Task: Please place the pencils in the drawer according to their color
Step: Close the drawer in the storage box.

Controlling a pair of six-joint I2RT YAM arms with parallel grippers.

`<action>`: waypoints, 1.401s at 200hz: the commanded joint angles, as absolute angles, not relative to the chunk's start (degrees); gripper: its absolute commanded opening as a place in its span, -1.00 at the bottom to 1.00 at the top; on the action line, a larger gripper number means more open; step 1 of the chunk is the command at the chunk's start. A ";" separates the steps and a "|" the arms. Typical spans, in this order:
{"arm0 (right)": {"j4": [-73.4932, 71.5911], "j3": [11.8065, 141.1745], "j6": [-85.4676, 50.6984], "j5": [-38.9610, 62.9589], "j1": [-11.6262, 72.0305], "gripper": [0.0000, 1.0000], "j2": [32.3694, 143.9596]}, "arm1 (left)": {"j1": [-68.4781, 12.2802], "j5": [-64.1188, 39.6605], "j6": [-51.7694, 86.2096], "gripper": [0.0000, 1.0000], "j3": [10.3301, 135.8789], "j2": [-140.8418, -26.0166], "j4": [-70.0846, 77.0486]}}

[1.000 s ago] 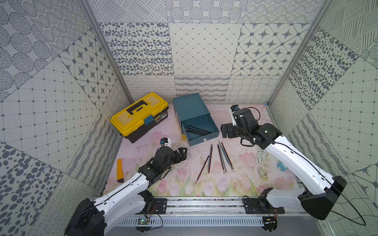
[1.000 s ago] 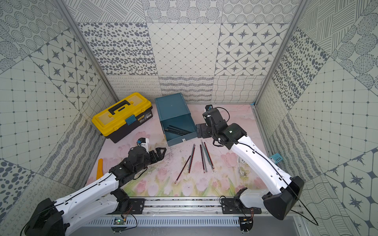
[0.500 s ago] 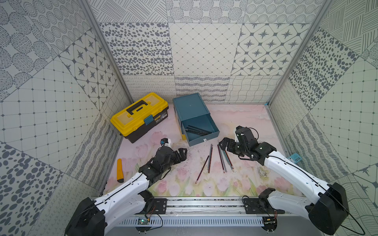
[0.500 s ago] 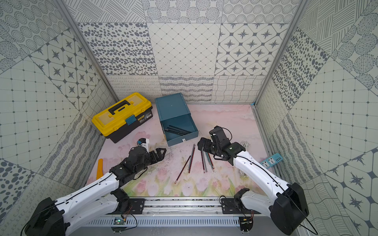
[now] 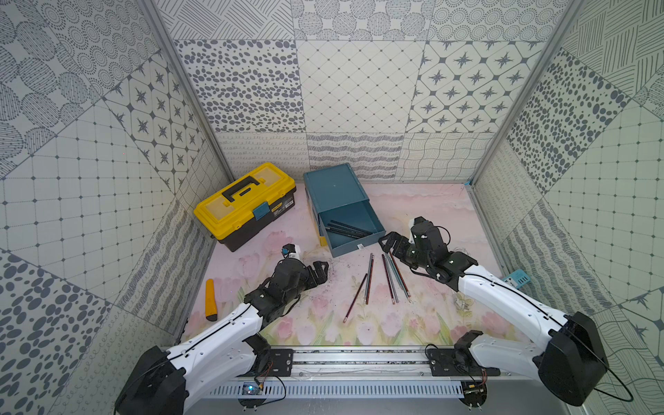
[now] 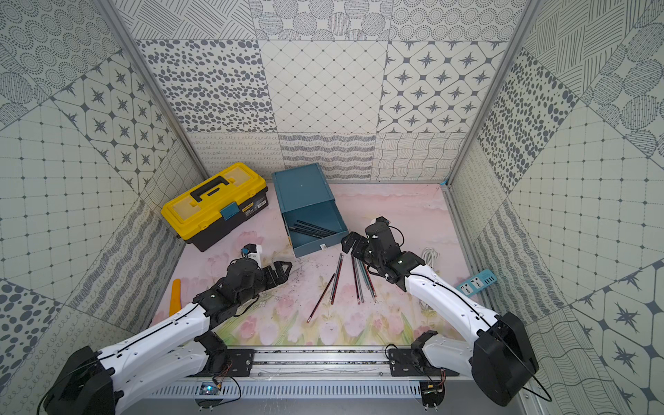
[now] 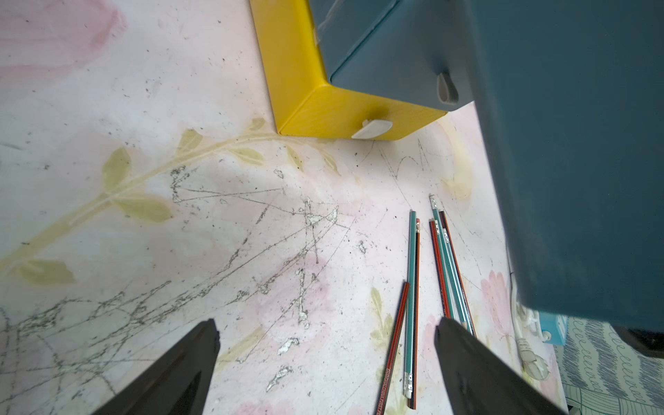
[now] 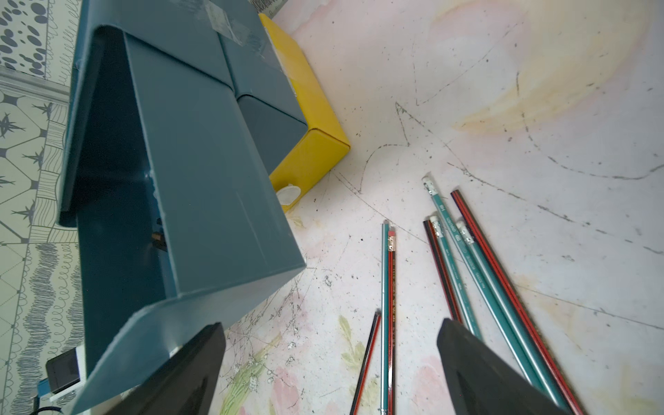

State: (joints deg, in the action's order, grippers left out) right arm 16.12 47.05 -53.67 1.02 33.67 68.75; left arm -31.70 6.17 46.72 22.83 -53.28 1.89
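The teal drawer (image 5: 332, 187) cabinet stands at the back with its top drawer pulled out; several black pencils (image 5: 346, 229) lie inside. On the mat in front lie several red-striped and teal-grey pencils (image 5: 390, 280), fanned out, also clear in the right wrist view as pencils (image 8: 467, 266). My right gripper (image 5: 390, 245) is open and empty, well above the far ends of the right-hand pencils beside the open drawer's front corner. My left gripper (image 5: 321, 273) is open and empty, left of the pencils. Its wrist view shows the yellow lowest drawer (image 7: 323, 107) shut.
A yellow-lidded black toolbox (image 5: 244, 204) sits left of the cabinet. An orange utility knife (image 5: 210, 300) lies by the left wall. A white cable (image 6: 429, 256) and a blue power strip (image 6: 476, 284) lie at the right wall, behind my right arm.
My right arm has swung from beside the cabinet at the back down and forward to the far ends of the pencils. The left arm has not moved.
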 commanded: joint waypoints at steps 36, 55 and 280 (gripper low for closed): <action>9.98 51.33 -54.42 0.98 36.27 0.97 74.26 | -31.33 6.25 47.10 0.99 22.33 -53.53 1.95; 9.21 52.53 -54.10 1.49 37.12 0.95 75.69 | -31.32 6.09 47.06 0.99 22.37 -53.44 2.00; 0.55 67.40 -56.30 7.58 38.59 0.56 94.70 | -31.37 3.96 47.20 0.98 22.71 -54.87 4.21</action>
